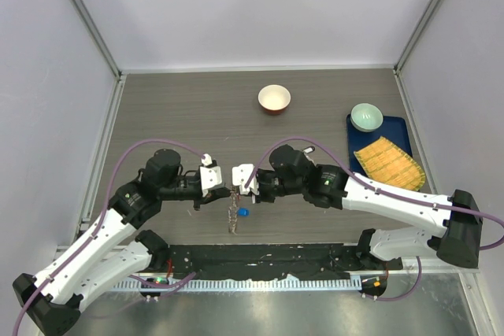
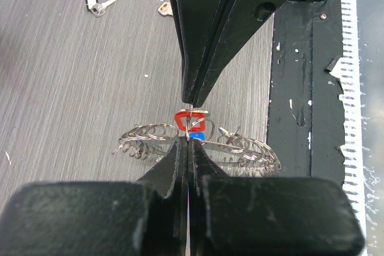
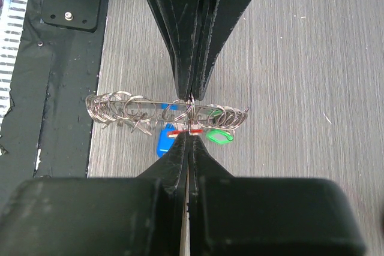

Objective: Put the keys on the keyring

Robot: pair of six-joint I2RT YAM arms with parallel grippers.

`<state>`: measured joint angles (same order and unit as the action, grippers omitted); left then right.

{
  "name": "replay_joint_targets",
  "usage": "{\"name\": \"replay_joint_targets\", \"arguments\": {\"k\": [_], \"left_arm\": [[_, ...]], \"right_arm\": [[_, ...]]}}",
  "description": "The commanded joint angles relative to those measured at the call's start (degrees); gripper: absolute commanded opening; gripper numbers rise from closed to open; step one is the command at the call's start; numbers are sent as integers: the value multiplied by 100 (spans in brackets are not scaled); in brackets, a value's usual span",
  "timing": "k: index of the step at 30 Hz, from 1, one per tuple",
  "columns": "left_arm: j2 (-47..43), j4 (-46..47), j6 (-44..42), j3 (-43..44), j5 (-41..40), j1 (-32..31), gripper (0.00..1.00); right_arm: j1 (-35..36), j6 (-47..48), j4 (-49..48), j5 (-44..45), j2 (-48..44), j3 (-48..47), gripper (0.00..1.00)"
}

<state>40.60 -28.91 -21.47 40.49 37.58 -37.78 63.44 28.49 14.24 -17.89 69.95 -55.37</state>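
Observation:
Both grippers meet tip to tip above the table's near middle. My left gripper point(image 1: 224, 191) point(image 2: 191, 139) is shut on the keyring point(image 2: 144, 133) point(image 3: 114, 105), a thin metal ring fringed with small silver loops that hangs on edge point(image 1: 233, 219). Facing it, my right gripper point(image 1: 246, 188) point(image 3: 189, 133) is shut on a red key point(image 2: 187, 119) right at the ring. A blue key point(image 3: 162, 142) point(image 1: 244, 212) and a green key point(image 3: 219, 136) hang from the ring. A black key point(image 2: 96, 4) and another key point(image 2: 163, 8) lie loose on the table.
A red-and-cream bowl point(image 1: 274, 99) stands at the back middle. On the right, a blue tray point(image 1: 398, 125) carries a pale green bowl point(image 1: 366, 116) and a yellow mat point(image 1: 388, 163). A black base plate point(image 1: 260, 261) runs along the near edge.

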Motion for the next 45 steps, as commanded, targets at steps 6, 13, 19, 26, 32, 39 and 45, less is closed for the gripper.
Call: {"name": "replay_joint_targets", "arguments": {"k": [6,13,19,26,32,39,45], "left_arm": [[-61,482,-181,3,381,-28,0],[-61,482,-252,-24,531,-28,0],[9,474,-261,-6,663,-28,0],[18,465,-261,3,680,-28,0],[53,438,-252,20,680,-19,0],[-166,465,-313,-32,390,-19,0],[-210,474,-340,-76,355,-19,0]], "right_arm": [[19,-107,-387,-22,-105,-17,1],[-7,-177,-448,-171,-87,-52,1],[-7,-230,-554,-232,-61,-52,1],[-7,-292,-729,-355,1,-114,1],[-7,-300,-774,-391,-17,-123,1],[-7,-300,-563,-303,-148,-35,1],[-7,-274,-370,-110,-350,70,1]]}}
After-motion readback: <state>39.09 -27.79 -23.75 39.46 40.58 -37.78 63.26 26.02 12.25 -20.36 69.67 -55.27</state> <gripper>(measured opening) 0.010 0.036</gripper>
